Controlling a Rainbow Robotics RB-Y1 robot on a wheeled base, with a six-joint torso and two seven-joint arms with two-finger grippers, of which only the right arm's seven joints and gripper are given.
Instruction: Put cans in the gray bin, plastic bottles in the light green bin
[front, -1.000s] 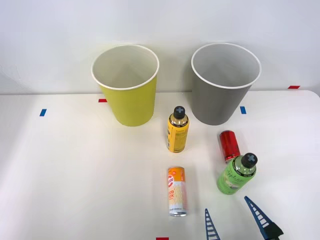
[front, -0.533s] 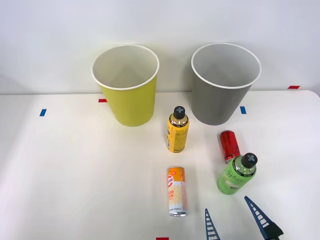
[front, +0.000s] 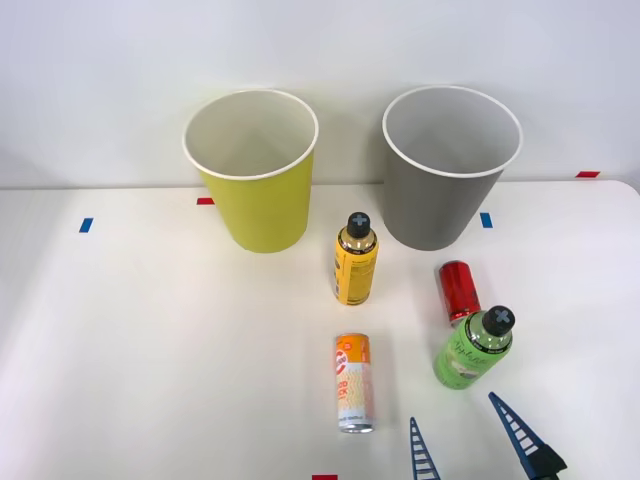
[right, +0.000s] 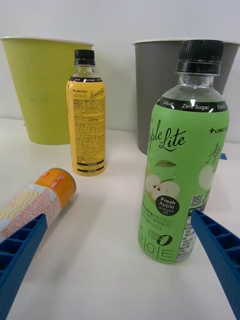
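Observation:
My right gripper (front: 465, 435) (right: 120, 270) is open at the table's front edge, its blue fingertips (front: 418, 430) just short of the green bottle (front: 472, 349) (right: 183, 165), which stands upright with a black cap. The yellow-orange bottle (front: 355, 260) (right: 87, 115) stands upright mid-table. A slim orange and white can (front: 353, 382) (right: 35, 197) lies on its side left of my gripper. A short red can (front: 459, 291) lies behind the green bottle. At the back stand the light green bin (front: 254, 170) (right: 42, 90) and the gray bin (front: 448, 168) (right: 155, 85).
The white table (front: 150, 340) has bare room on its left half. Small blue and red tape marks (front: 86, 225) dot its surface. A white wall rises behind the bins.

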